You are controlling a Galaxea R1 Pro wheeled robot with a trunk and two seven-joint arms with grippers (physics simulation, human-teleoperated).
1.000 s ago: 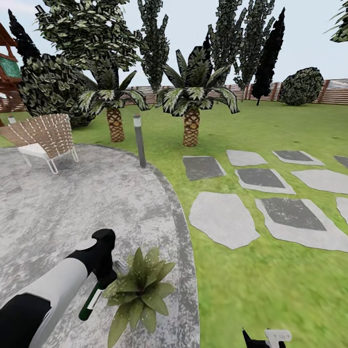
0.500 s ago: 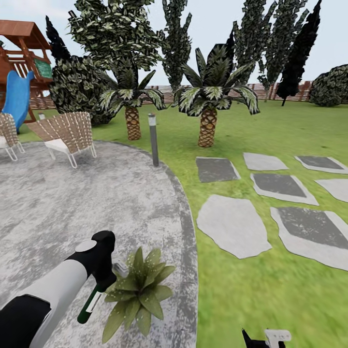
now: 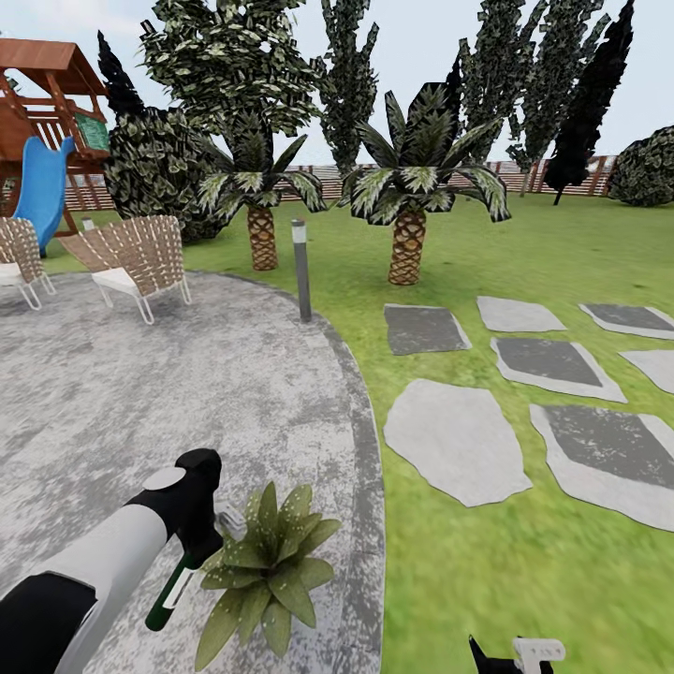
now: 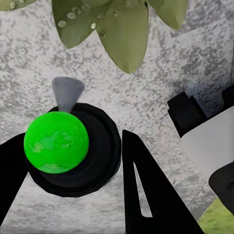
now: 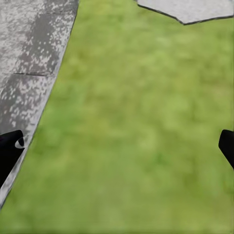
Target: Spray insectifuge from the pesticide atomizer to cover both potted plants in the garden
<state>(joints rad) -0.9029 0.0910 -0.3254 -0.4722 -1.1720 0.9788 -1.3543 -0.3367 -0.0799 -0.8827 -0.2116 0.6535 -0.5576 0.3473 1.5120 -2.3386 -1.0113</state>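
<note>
Left gripper has its fingers clamped round the spray bottle beside the potted plant; looks light, stiff, slippery, so hold mid-body; right gripper is spread wide, empty.

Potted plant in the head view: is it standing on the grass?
No, the potted plant stands on the grey paved patio, near its edge beside the lawn.

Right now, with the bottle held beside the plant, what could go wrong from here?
1. The left gripper holds the pesticide atomizer tilted beside the potted plant; the spray may miss the far leaves.
2. The bottle hangs close to the nearest leaves, so a small move could brush them.
3. A second potted plant is not in sight; it may stay unsprayed.
</note>
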